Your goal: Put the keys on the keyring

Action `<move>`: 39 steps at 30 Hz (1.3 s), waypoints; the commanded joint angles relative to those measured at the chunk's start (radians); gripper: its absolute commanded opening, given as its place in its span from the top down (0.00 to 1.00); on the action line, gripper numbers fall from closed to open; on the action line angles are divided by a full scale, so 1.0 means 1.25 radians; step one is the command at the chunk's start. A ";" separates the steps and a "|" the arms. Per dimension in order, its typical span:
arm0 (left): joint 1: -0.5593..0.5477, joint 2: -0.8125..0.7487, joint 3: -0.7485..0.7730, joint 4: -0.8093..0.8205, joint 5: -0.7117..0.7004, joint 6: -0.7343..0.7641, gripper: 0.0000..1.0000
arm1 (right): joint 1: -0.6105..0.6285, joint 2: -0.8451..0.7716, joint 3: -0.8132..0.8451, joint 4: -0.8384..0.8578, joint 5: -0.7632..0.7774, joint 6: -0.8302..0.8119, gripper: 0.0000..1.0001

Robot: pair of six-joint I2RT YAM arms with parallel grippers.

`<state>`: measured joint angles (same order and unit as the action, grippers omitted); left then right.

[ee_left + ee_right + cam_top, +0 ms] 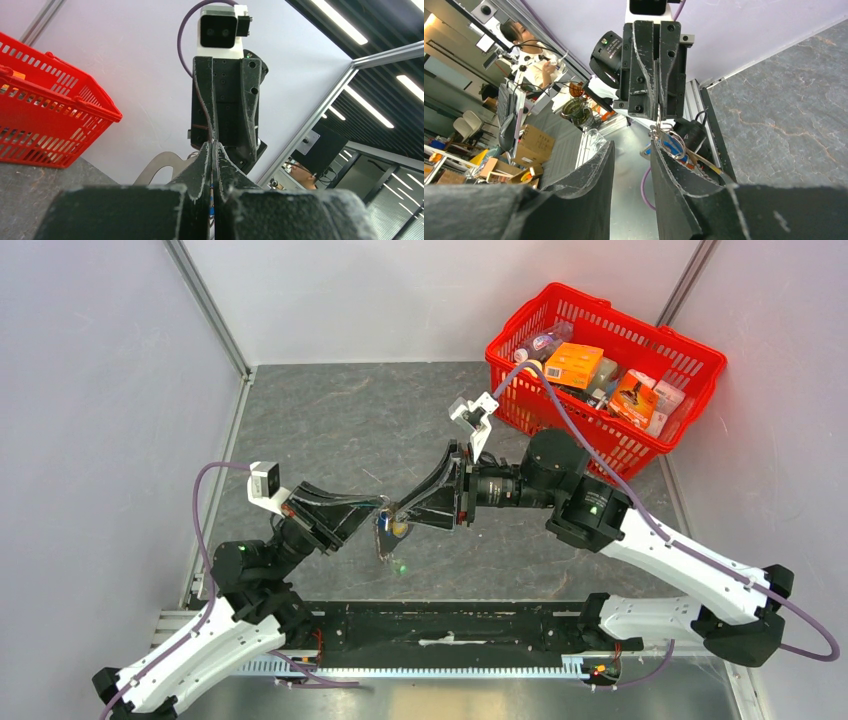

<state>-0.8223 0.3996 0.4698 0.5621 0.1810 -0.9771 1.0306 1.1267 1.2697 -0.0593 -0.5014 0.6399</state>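
My left gripper [372, 512] is shut and holds the keyring [390, 530] in the air above the grey table. A green tag [400, 566] dangles lowest and a yellow-gold tag [401, 528] hangs by the ring. My right gripper [402, 510] faces the left one, open. In the right wrist view the left gripper [658, 103] pinches the top of the metal ring [672, 142]. The ring and a blue-headed key [669, 146] lie against the outer side of one finger of my right gripper [632, 144]. In the left wrist view the left gripper [214, 144] is shut, a thin blue sliver in its slit.
A red basket [530, 405] of packaged goods stands at the back right, also in the left wrist view [45, 120]. Metal frame posts and pale walls enclose the table. The arms' bases and a black rail line the near edge.
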 commanded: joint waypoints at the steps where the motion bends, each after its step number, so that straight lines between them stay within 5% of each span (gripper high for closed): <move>1: 0.000 0.009 0.005 0.082 -0.029 -0.026 0.98 | 0.003 -0.016 -0.015 0.052 0.021 0.017 0.60; 27: 0.000 0.035 0.006 0.128 -0.030 -0.038 0.98 | 0.005 0.025 -0.028 0.127 0.045 0.055 0.58; 39: 0.000 0.044 0.002 0.141 -0.031 -0.042 0.98 | 0.010 0.031 -0.024 0.128 0.058 0.051 0.68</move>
<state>-0.8223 0.4465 0.4679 0.6628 0.1608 -0.9993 1.0328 1.1606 1.2251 0.0563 -0.4423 0.7071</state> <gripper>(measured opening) 0.027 0.342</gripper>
